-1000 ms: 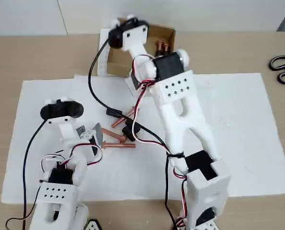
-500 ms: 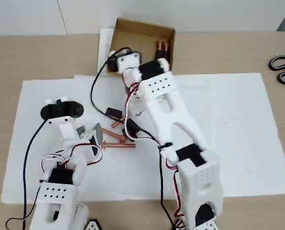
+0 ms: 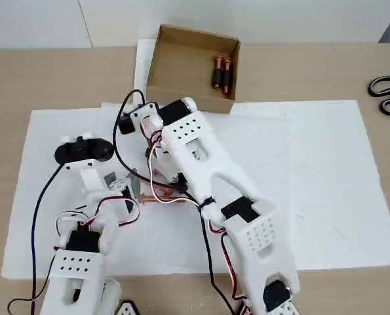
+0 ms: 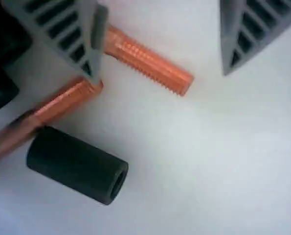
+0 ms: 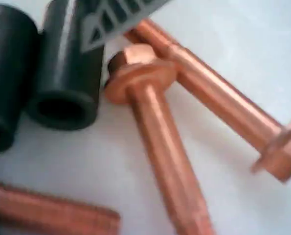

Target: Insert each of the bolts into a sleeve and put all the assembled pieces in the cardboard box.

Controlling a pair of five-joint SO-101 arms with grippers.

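Observation:
The cardboard box (image 3: 175, 46) at the table's back holds two bolt-in-sleeve pieces (image 3: 221, 72). My right gripper (image 3: 153, 164) hangs low over the pile of loose copper bolts (image 5: 160, 137) and two black sleeves (image 5: 62, 73) in the middle of the white sheet. In the left wrist view my left gripper (image 4: 160, 73) stands open just above the sheet, with the threaded end of a bolt (image 4: 150, 63) between its grey fingers (image 4: 67, 34). A second bolt (image 4: 52, 107) and a black sleeve (image 4: 77, 164) lie beside it.
A white sheet (image 3: 326, 184) covers most of the wooden table. Scissors (image 3: 388, 92) lie at the far right edge. The right arm's long white links (image 3: 208, 170) stretch across the sheet's middle, with cables looping over the bolt pile.
The right arm has swung back from above the cardboard box and come down over the bolt pile. The box's inside is now uncovered. The left arm has stayed put.

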